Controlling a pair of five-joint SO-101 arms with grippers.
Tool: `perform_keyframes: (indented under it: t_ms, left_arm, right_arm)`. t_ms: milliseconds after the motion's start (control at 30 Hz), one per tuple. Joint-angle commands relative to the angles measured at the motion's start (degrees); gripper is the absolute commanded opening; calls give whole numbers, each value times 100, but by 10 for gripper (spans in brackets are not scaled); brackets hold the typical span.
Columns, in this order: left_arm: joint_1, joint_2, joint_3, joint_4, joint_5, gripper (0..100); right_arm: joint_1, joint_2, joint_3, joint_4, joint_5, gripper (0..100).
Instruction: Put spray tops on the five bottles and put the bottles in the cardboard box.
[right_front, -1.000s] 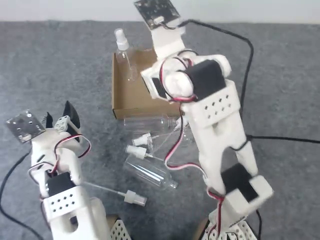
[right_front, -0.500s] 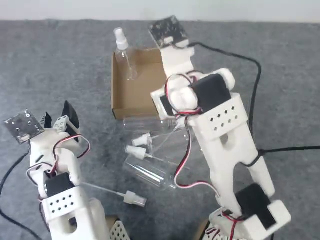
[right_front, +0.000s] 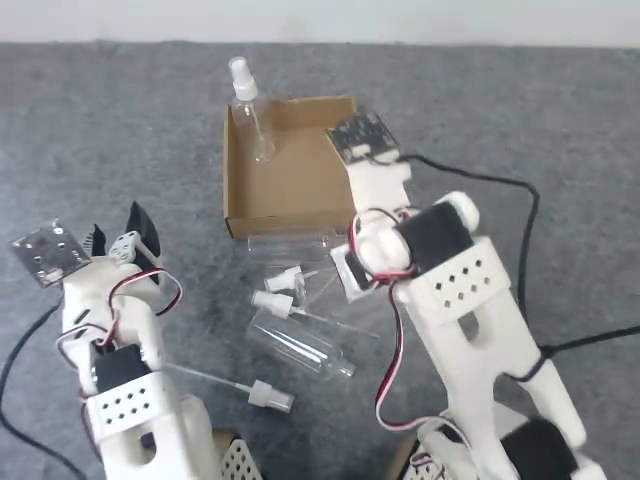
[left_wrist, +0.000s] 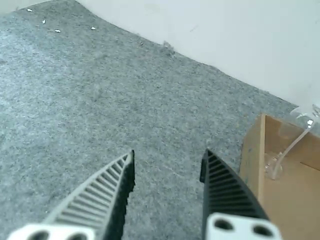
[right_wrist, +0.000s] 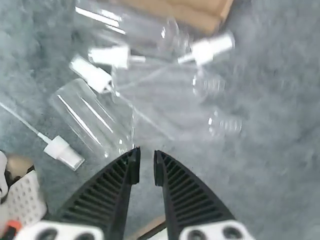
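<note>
1. Left gripper (left_wrist: 167, 172): black ribbed fingers (left_wrist: 112, 192) spread wide, nothing btwn them. It hangs over bare grey carpet (left_wrist: 75, 90), well apart from the loose bottles. The high view has it at the left side, about midway between far and near.
2. Right gripper (right_wrist: 145, 156): black fingers almost pressed together w/ a thin gap, pinching nothing. It points down at the carpet just beside the bottle pile.
3. Right arm (right_front: 450, 285): white w/ black motors. It stretches over the carpet to the right of the pile, wrist by the box's near-right corner.
4. Brown open-top cardboard box (right_front: 300, 190): on the carpet, far centre.
5. Clear plastic bottle w/ white spray top (right_front: 250, 115): 1, leaning in the box's far-left corner, the top poking above the wall.
6. Clear uncapped bottle (right_front: 295, 245): 1, lying on its side just beside the box's near wall, outside it.
7. 2nd clear uncapped bottle (right_front: 300, 345): lying diagonal on the carpet, closer to the arms.
8. 2 loose white spray tops w/ thin dip tubes (right_front: 283, 279): side by side btwn those 2 lying bottles.
9. 3rd loose spray top w/ a long tube (right_front: 268, 397): alone near the left arm's base.
10. 4th white spray top (right_wrist: 212, 47): in the right wrist view, near the box wall, w/ blurred clear bottles (right_wrist: 210, 87) just beside it. Can't count those.
</note>
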Motion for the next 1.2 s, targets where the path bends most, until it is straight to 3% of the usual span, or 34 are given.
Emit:
perform_keyframes:
  t_ms: [0, 333, 533, 633, 1167]
  left_arm:
    - [-18, -97, -48, -176, 53, 205]
    - [-9, -97, -48, -176, 53, 205]
    - [0, -97, -48, -176, 53, 206]
    - [132, -105, -13, -185, 44, 206]
    - [158, -105, 13, -193, 35, 206]
  right_arm:
    - [75, -409, 360, -347, -809, 6]
    - [400, -549, 1002, -796, -2075, 26]
    - [1033, -549, 1749, -1270, -2207, 309]
    - [1086, -549, 2066, -1314, -2224, 391]
    - [1086, -541, 3402, -2958, -2497, 299]
